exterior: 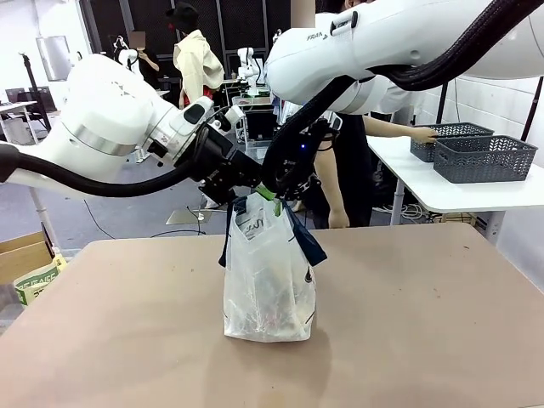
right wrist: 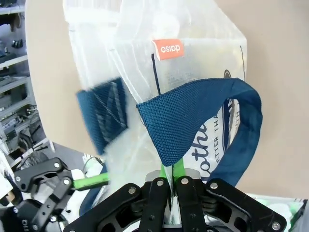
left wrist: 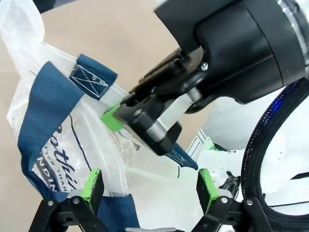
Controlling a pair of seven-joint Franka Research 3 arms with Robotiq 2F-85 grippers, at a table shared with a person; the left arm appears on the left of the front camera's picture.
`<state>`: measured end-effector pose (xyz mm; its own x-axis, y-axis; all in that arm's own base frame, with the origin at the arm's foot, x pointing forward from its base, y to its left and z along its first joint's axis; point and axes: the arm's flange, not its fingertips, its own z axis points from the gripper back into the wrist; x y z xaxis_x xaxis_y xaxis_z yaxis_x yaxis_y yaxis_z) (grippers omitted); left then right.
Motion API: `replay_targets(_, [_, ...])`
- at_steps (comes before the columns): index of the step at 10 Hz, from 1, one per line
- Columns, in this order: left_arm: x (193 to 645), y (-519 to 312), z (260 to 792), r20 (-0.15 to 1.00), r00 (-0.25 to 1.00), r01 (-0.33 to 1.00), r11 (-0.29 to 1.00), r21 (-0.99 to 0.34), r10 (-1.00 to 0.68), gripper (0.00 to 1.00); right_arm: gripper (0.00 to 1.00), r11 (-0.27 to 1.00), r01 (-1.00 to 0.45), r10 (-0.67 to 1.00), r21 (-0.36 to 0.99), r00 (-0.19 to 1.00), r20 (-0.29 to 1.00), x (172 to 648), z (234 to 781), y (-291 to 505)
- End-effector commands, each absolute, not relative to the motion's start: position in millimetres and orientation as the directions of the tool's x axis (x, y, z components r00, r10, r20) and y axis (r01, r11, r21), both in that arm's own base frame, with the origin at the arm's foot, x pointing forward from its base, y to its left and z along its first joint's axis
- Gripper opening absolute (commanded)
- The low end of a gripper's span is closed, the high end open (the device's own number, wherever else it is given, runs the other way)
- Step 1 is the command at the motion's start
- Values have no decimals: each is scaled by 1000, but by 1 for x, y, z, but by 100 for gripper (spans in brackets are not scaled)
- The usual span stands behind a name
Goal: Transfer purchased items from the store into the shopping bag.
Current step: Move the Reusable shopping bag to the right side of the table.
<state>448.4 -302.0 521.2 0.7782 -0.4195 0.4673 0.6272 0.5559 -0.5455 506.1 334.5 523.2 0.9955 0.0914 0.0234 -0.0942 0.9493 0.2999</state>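
The shopping bag [exterior: 268, 272], translucent white with navy straps, stands upright mid-table. Dim shapes of purchased items [exterior: 270, 316] show through its lower part. My right gripper [exterior: 270, 195] reaches down from the upper right and is shut on the bag's top. In the right wrist view the navy strap [right wrist: 193, 116] runs down into the shut right gripper [right wrist: 171, 180]. My left gripper [exterior: 240, 189] hovers at the bag's top left. In the left wrist view the left gripper [left wrist: 148, 186] is open, its green pads [left wrist: 91, 183] wide apart over the bag [left wrist: 72, 145], with the right gripper [left wrist: 145, 123] beyond it.
Two dark grey lattice baskets [exterior: 484, 157] sit on a white side table [exterior: 476, 195] at the back right. I cannot tell which one is the store. A person's hand [exterior: 422, 133] rests at the farther-left one. A cardboard box [exterior: 24, 255] stands beyond the table's left edge.
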Motion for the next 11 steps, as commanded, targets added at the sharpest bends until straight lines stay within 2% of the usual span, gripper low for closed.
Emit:
replay_targets(1, [448,-306,515,476,769,639,523,-564,-426,100,0,957,-67,64,283,998,19,507,523,338])
replay_targets(5, [448,-325,510,470,777,629,529,-570,-418,100,0,958,-74,73,277,997,11,505,518,342])
replay_targets(11, [451,-346,512,462,779,624,598,-503,-424,100,0,957,-77,79,279,997,5,501,514,345])
